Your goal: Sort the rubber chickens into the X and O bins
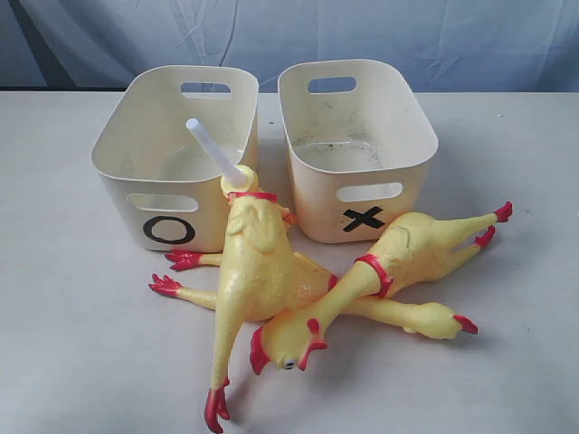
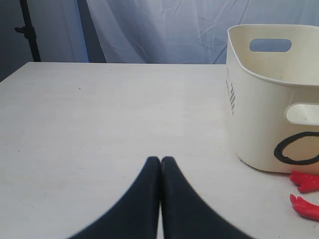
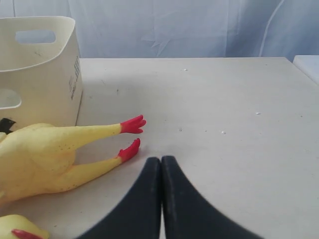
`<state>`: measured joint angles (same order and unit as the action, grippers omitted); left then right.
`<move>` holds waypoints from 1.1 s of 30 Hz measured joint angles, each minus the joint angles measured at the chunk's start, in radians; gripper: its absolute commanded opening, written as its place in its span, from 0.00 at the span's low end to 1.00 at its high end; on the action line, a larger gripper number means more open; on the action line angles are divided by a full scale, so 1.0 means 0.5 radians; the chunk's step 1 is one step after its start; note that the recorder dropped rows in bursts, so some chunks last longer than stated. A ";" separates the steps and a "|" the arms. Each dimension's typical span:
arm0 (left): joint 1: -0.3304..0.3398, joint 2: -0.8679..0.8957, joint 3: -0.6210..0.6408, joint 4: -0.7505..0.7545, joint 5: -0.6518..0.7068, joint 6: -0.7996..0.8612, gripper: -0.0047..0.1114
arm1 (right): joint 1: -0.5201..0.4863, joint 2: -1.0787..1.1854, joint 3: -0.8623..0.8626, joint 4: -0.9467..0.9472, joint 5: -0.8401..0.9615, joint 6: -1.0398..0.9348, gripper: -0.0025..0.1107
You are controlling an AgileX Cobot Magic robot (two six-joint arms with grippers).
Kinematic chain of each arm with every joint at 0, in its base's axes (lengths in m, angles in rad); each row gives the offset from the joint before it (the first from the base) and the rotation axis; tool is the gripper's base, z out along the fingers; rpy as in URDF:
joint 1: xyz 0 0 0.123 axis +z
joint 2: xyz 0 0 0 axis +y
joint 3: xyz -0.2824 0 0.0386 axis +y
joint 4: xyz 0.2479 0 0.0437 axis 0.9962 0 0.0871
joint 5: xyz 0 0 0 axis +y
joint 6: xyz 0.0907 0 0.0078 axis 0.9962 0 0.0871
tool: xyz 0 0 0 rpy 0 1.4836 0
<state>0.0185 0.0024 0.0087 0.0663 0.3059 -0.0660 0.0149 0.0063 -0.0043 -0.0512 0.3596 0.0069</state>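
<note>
Several yellow rubber chickens lie tangled on the table before two cream bins. The O bin (image 1: pixel 136 185) stands on the left, the X bin (image 1: pixel 412 172) on the right; both look empty. One chicken (image 1: pixel 253 262) leans against the O bin, its white tube (image 1: pixel 215 149) pointing up. Another chicken (image 1: pixel 407 253) lies before the X bin, head (image 1: pixel 285 348) toward the front. Red feet (image 1: pixel 176 271) of others poke out on the left. My left gripper (image 2: pixel 160 160) is shut and empty, left of the O bin (image 2: pixel 259 119). My right gripper (image 3: pixel 160 160) is shut and empty, beside a chicken's feet (image 3: pixel 130 137).
A pale cloth backdrop hangs behind the table (image 1: pixel 72 362). A dark stand (image 2: pixel 30 30) rises beyond the table's far left corner. A second pale surface (image 3: pixel 309 64) adjoins the table's right edge.
</note>
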 measured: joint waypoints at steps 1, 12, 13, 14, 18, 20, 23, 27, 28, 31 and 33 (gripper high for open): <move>0.000 0.000 0.000 0.000 0.000 0.000 0.04 | 0.000 0.000 0.004 -0.004 -0.027 0.000 0.01; 0.000 0.000 0.000 0.000 0.000 0.000 0.04 | 0.000 0.000 0.004 0.102 -0.719 0.000 0.01; 0.000 0.000 0.000 0.000 0.000 0.000 0.04 | 0.000 0.000 0.004 0.102 -0.743 0.000 0.01; 0.000 0.000 0.000 0.000 0.000 0.000 0.04 | 0.000 0.000 0.004 0.102 -0.758 0.000 0.01; 0.000 0.000 0.000 0.000 0.000 0.000 0.04 | 0.000 0.000 0.004 0.071 -0.805 -0.036 0.01; 0.000 0.000 0.000 0.000 0.000 0.000 0.04 | 0.000 0.000 0.004 -0.006 -0.860 -0.113 0.01; 0.000 0.000 0.000 0.000 0.000 0.000 0.04 | 0.000 0.000 0.004 -0.064 -1.030 -0.099 0.01; 0.000 0.000 0.000 0.000 0.000 0.000 0.04 | 0.000 -0.004 0.004 -0.080 -1.343 0.114 0.01; 0.000 0.000 0.000 0.000 0.000 0.000 0.04 | 0.000 -0.004 0.004 -0.080 -1.420 0.144 0.01; 0.000 0.000 0.000 0.000 0.000 0.000 0.04 | 0.000 -0.004 0.004 -0.080 -1.705 0.190 0.01; 0.000 0.000 0.000 0.000 0.000 0.000 0.04 | 0.000 -0.004 0.004 -0.080 -1.909 0.194 0.01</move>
<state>0.0185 0.0024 0.0087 0.0663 0.3059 -0.0660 0.0149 0.0045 -0.0022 -0.0914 -0.5949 0.1039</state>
